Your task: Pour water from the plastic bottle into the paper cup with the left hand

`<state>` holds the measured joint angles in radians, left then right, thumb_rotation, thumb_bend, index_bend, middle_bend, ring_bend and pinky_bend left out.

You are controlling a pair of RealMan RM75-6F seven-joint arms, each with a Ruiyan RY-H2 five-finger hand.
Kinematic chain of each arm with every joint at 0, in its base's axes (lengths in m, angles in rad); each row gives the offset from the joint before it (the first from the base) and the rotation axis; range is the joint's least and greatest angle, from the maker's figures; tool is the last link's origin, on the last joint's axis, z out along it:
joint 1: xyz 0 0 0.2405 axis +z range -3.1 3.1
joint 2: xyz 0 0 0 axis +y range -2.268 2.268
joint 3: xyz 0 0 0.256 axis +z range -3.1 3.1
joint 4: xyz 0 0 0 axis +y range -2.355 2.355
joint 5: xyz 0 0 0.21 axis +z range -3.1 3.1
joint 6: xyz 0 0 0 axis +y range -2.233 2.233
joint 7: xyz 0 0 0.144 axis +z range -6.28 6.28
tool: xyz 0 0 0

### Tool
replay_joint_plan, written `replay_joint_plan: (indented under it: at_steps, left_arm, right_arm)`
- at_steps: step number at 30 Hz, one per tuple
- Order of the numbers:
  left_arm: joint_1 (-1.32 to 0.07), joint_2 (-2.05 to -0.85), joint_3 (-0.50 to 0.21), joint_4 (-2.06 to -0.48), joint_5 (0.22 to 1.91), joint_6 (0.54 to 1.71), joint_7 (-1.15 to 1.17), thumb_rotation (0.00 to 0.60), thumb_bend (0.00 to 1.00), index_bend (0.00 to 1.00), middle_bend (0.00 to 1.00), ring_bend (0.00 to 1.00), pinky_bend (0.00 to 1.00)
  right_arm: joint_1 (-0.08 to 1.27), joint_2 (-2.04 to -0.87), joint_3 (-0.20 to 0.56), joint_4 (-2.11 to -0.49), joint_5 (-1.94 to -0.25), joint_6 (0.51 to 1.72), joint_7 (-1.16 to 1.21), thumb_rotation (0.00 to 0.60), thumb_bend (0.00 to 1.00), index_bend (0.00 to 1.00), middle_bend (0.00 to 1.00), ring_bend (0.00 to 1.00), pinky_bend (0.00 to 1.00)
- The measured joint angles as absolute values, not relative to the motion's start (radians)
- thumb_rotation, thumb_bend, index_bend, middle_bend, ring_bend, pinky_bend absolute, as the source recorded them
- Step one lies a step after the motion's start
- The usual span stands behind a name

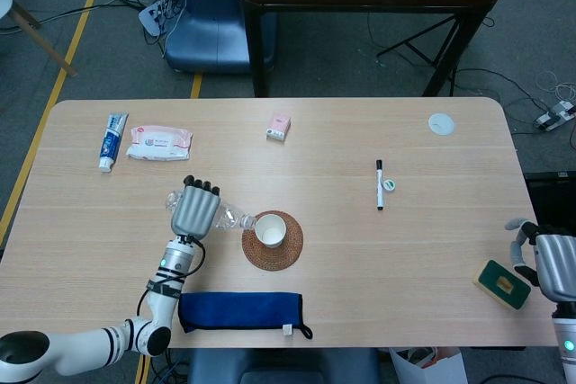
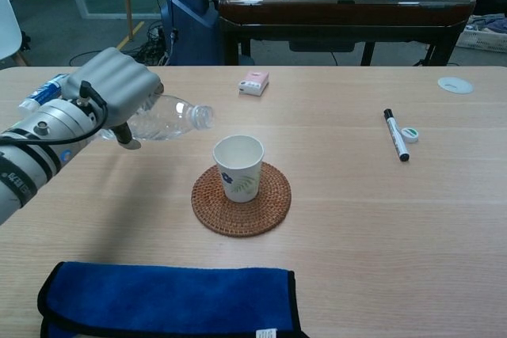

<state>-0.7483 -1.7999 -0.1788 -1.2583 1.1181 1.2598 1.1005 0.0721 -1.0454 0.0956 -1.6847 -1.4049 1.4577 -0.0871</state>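
Bottle: the clear plastic bottle [image 2: 170,118] is held nearly level above the table, its open neck pointed toward the cup; in the head view the bottle [image 1: 227,217] has its mouth just beside the cup's rim.
Left hand: the left hand [image 2: 111,89] is wrapped around the bottle's body, fingers curled over the top and thumb underneath; from above, the hand [image 1: 195,209] covers most of the bottle.
Cup: the white paper cup [image 2: 238,167] with a leaf print is stood upright in the middle of the coaster, just right of the bottle's mouth; whether anything is in it cannot be told.
Coaster: a round woven rattan coaster [image 2: 242,199] is laid flat on the wooden table [image 2: 380,219].
Right hand: the right hand [image 1: 546,261] is seen at the table's right edge with fingers curled; it is just beside a green and yellow sponge [image 1: 503,284], and whether it touches the sponge cannot be told.
Cloth: a folded blue cloth [image 2: 166,301] is laid along the near edge of the table.
Marker: a black marker [image 2: 396,145] is laid right of the cup, with a small green and white cap [image 2: 409,134] beside it.
Far side: a toothpaste tube [image 1: 111,140], a wet-wipes pack [image 1: 159,142], a small pink box [image 2: 254,82] and a white disc [image 2: 455,84] are spread along the far part of the table.
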Motion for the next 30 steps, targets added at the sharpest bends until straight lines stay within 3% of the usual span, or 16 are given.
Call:
replay_joint_plan:
  at_steps: [30]
  left_arm:
    - [-0.784, -1.86, -0.191, -1.242, 1.075, 1.261, 1.231, 0.6, 0.07, 0.73, 0.72, 0.47, 0.35]
  right_arm:
    - [0.071, -1.043, 0.096, -1.686, -1.405, 1.456, -0.081, 0.6, 0.54, 0.42, 0.55, 0.5, 0.54]
